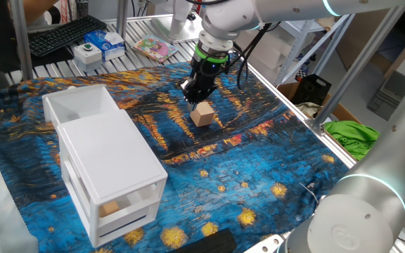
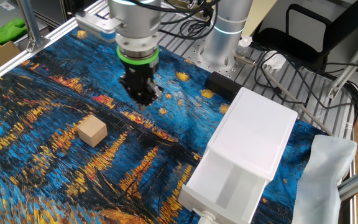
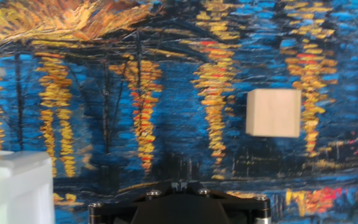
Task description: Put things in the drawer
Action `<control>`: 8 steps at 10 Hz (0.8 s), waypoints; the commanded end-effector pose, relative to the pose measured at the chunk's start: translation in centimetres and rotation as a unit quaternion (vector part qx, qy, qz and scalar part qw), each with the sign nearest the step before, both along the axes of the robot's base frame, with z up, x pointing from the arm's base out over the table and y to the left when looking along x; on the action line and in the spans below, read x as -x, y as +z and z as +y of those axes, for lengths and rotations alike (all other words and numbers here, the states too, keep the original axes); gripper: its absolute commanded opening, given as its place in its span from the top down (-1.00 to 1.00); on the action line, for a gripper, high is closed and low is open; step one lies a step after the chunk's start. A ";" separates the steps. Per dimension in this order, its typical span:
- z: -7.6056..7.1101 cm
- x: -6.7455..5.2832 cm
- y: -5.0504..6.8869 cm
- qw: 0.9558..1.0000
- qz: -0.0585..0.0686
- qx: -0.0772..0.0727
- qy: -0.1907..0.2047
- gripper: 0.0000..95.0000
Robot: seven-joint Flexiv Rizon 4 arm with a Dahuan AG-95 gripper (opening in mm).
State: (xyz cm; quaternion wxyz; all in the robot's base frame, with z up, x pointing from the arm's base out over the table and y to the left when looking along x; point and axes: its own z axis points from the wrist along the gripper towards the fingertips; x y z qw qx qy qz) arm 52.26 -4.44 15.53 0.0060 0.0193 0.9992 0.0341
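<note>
Painted blue-and-gold cloth (image 2: pixel 55 186) covers the bench, with open room all around one wooden cube (image 2: pixel 92 131) lying on it. Gripper (image 2: pixel 143 99) hangs pointing down, jaws fully closed and holding nothing, beside the cube and apart from it. White cabinet's (image 2: pixel 253 134) top drawer (image 2: pixel 225 186) stands pulled out, well apart

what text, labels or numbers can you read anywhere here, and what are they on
Nothing is readable in any view.
Blue box at the far edge of the table: printing too small and blurred to read.
Pink packet beside it: a picture, no legible words.
White drawer cabinet, wooden cube and gripper: no markings visible.
</note>
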 end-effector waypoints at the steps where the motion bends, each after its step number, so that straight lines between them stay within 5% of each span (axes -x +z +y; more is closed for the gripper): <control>1: -0.6 -0.7 -0.1 1.000 0.000 0.001 0.004 1.00; 8: -3.8 -4.4 -0.4 1.000 0.010 0.005 0.001 1.00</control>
